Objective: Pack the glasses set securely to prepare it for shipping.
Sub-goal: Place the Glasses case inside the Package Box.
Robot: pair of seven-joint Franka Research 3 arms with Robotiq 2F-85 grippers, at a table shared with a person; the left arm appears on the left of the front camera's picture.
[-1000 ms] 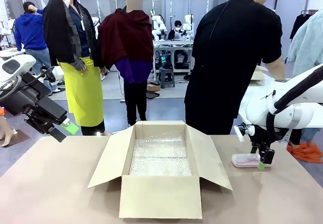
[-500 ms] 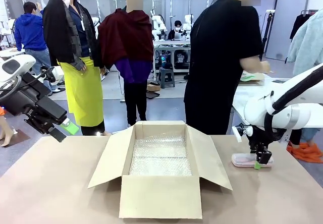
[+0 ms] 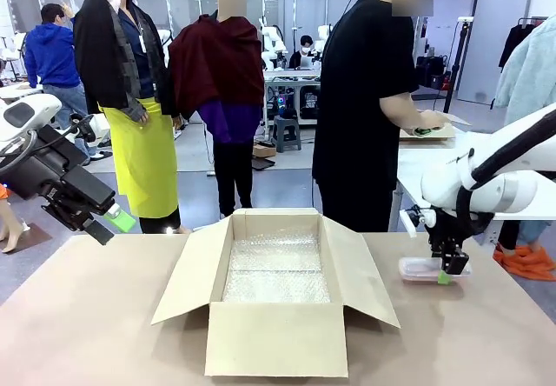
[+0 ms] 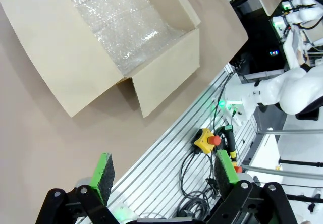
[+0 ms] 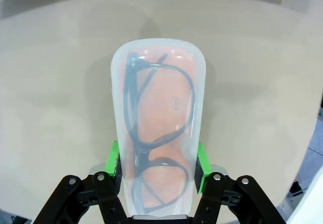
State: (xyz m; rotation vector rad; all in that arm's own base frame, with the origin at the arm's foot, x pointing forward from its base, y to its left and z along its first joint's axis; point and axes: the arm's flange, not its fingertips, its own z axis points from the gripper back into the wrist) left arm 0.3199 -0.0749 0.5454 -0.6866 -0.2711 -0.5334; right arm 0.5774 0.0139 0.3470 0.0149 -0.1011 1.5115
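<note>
Right wrist view: right claw (image 5: 156, 161) clamped on the pink-glasses case (image 5: 159, 98) just off the worktop (image 5: 50, 82) — nothing packed yet in the box (image 3: 278, 338) lined with bubble wrap (image 3: 276, 269); left claw (image 4: 165, 171) gapes, empty.

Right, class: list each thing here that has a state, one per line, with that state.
Box: open, flaps spread, bubble wrap lining its floor.
Glasses case: closed, just off the table.
Left pincer: open, empty.
Right pincer: shut on the glasses case.

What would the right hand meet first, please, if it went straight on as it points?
Most likely the table: the right hand points down at it, its fingers astride the clear glasses case.
</note>
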